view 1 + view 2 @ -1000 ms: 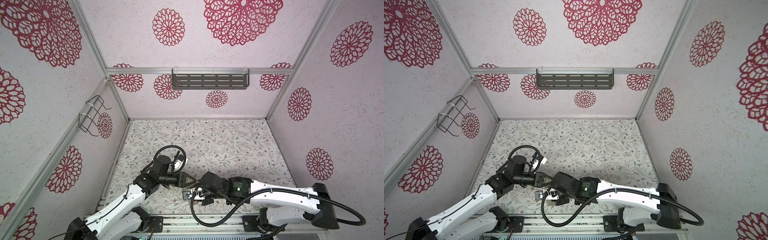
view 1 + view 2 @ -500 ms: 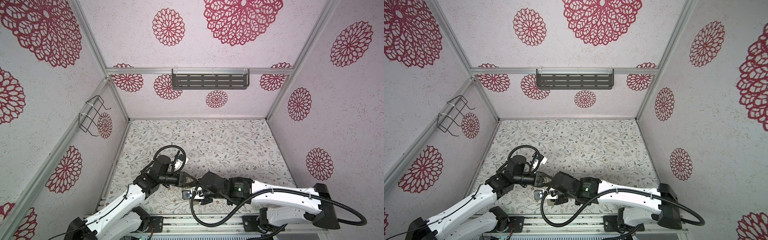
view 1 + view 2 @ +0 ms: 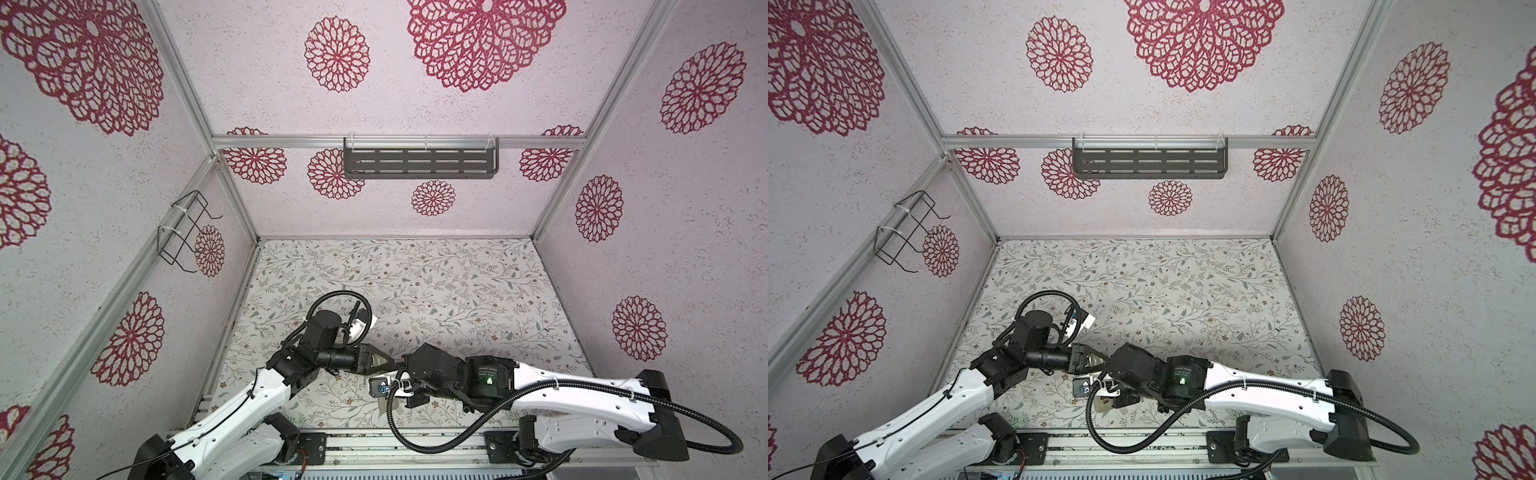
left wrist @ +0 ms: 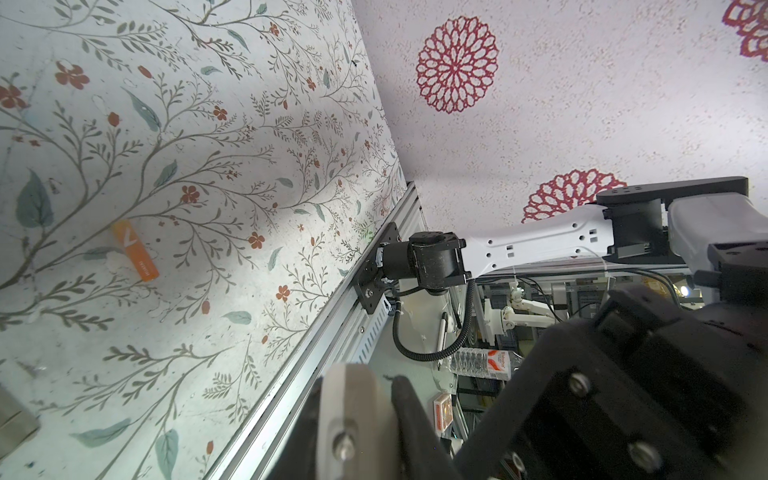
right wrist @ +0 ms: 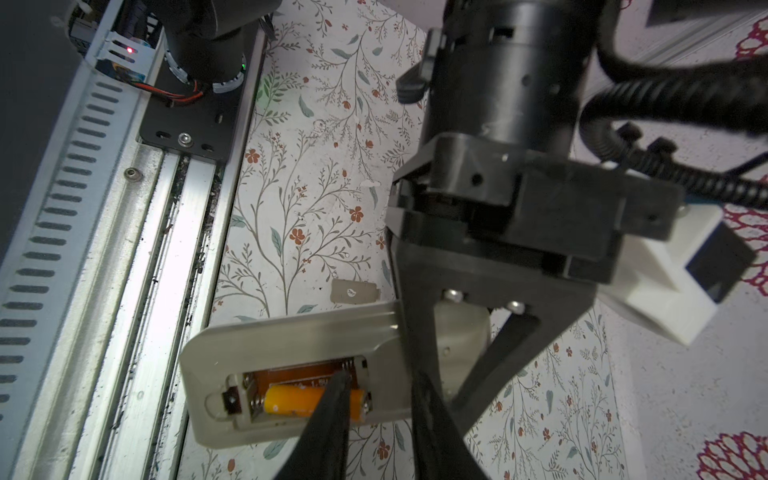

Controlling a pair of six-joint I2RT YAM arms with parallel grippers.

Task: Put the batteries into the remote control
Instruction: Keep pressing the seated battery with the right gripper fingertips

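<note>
Battery [image 5: 291,405] is laid lengthwise in the remote [image 5: 291,336] — clamped by left gripper [image 3: 384,361] — under narrowly parted right gripper [image 5: 380,376].

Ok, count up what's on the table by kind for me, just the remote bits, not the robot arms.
Remote: 1
Batteries: 2, one in the remote's open slot, the other loose on the table
Battery cover: 1
Total: 4
</note>
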